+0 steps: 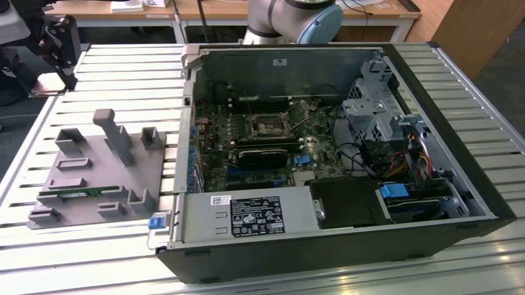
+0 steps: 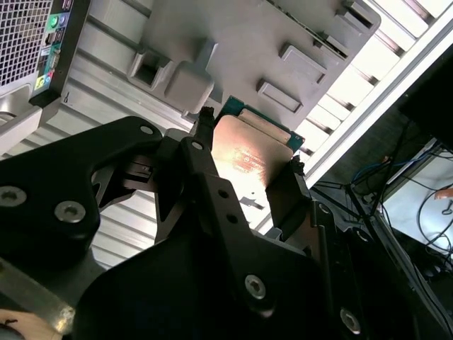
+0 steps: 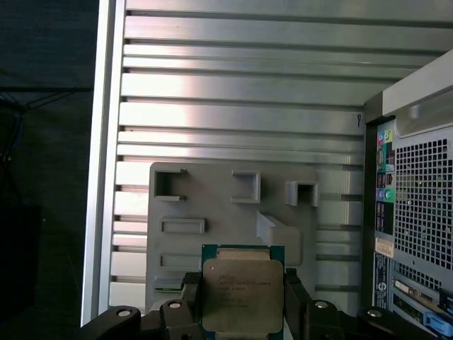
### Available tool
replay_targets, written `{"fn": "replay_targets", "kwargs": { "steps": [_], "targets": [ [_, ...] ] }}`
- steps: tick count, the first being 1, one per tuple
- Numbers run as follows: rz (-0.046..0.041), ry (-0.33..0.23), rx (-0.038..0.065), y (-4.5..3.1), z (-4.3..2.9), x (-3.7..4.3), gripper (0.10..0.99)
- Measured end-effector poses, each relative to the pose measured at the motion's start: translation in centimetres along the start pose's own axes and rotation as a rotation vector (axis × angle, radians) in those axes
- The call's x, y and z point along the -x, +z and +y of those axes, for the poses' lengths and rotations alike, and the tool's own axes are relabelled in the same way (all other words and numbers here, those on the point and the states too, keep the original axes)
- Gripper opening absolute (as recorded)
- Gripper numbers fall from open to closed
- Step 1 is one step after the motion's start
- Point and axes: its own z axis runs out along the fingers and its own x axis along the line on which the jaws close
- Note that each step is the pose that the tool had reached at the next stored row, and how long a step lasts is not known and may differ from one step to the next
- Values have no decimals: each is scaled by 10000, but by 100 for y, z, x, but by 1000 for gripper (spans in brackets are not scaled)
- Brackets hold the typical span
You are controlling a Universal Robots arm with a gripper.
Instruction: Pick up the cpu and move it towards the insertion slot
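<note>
Slatted aluminium table (image 1: 98,67) under everything, wooden desks (image 1: 246,9) behind. On it, my claw (image 3: 242,306) is clamped on the cpu (image 3: 241,292): black fingers (image 3: 190,301) press two opposite edges, metal lid faces the first wrist camera, green rim shows along one side. Chip is held clear of the table, and both wrist views show the grey fixture tray (image 3: 226,205) behind it. Second wrist view agrees: chip pinched between both fingers. The tray sits flat on the slats, with several pockets and upright posts. A green memory stick (image 1: 78,193) lies in it near its front edge in the exterior view. An open PC case (image 1: 328,153) lies just beside the tray, on the exterior view's right. Inside, on the motherboard, is the insertion slot (image 1: 269,125), silver frame, dark centre, nothing seated in it. Exterior view puts me over the table's far corner on its left, well apart from that socket.
</note>
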Motion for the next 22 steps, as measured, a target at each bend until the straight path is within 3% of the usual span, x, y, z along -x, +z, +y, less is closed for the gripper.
{"fn": "replay_targets", "kwargs": {
  "steps": [22],
  "targets": [
    [0, 1, 0, -1, -3, 136, 545]
  ]
}}
